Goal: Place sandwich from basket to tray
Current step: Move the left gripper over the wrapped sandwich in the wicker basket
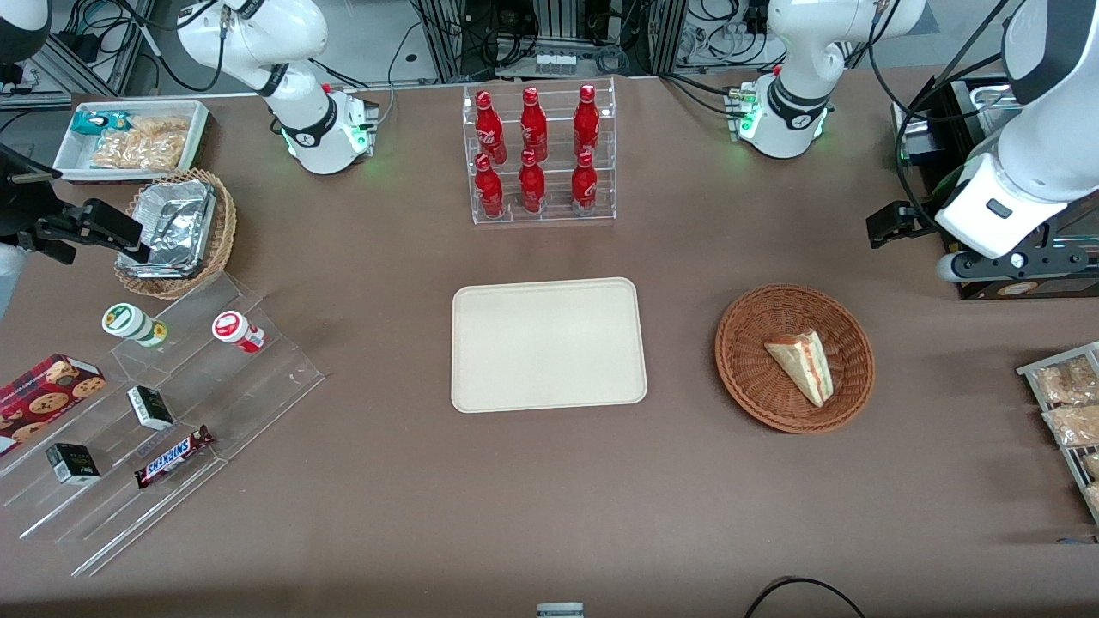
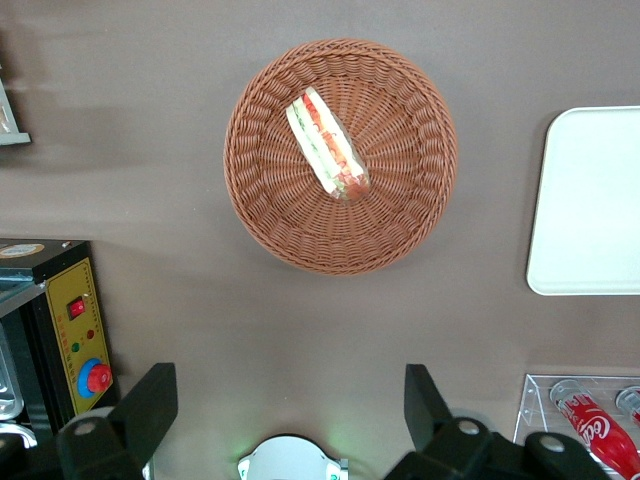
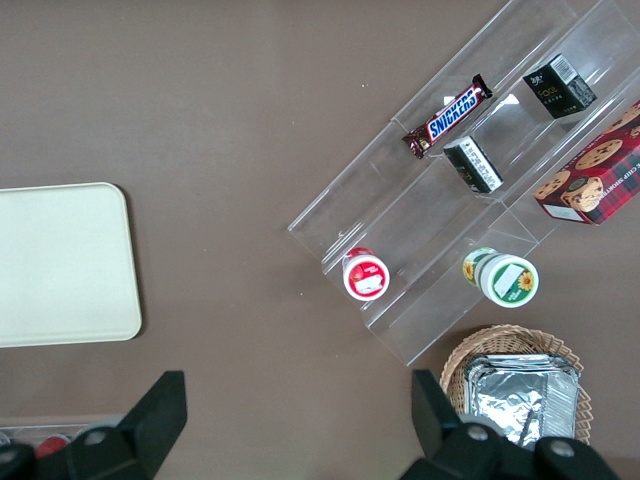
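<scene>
The sandwich [image 1: 803, 362], a pale wedge with red and green filling, lies in the round reddish-brown basket [image 1: 738, 343] toward the working arm's end of the table. The cream tray [image 1: 548, 343] lies bare at mid-table beside the basket. My left gripper [image 1: 893, 225] hangs open and empty above the table, farther from the front camera than the basket and not touching it. In the left wrist view the sandwich [image 2: 327, 145] lies in the basket [image 2: 260, 200], well clear of the gripper [image 2: 290, 390], and the tray [image 2: 590, 200] shows partly. The tray also shows in the right wrist view [image 3: 60, 265].
A clear rack of red bottles [image 1: 537, 154] stands farther from the camera than the tray. A black control box [image 2: 75, 330] sits near the working arm. Metal trays of snacks [image 1: 1069, 403] lie at that table end. A stepped acrylic shelf [image 1: 154, 412], a foil-filled tan basket [image 1: 176, 232] and a white bin [image 1: 133, 137] lie toward the parked arm's end.
</scene>
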`<state>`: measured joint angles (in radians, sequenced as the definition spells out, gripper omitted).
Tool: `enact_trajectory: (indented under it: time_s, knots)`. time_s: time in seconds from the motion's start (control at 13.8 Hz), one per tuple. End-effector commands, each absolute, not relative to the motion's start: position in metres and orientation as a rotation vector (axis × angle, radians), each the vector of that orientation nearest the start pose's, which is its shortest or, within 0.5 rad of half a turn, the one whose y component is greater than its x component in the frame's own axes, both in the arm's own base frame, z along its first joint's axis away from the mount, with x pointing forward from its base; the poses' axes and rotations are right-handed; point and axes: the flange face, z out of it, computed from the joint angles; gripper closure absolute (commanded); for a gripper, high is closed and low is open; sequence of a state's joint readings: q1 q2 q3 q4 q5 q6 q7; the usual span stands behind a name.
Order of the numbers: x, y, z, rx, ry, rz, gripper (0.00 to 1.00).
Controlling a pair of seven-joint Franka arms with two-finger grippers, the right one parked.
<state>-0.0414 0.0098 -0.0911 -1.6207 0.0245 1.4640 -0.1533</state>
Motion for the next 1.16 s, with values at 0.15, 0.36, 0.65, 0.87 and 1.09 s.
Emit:
enact_trajectory:
  time_s: [0.15,0.36,0.65,0.87,1.09]
  knots:
    - [0.549,-0.072,0.576,-3.092,0.005,0.262,0.0]
    - [0.566,-0.073,0.534,-3.071,-0.004,0.366,0.0]
    - [0.571,-0.073,0.478,-3.057,-0.004,0.44,0.0]
    - [0.568,-0.073,0.433,-3.066,-0.002,0.406,0.0]
    - [0.563,-0.074,0.384,-3.087,-0.042,0.297,0.0]
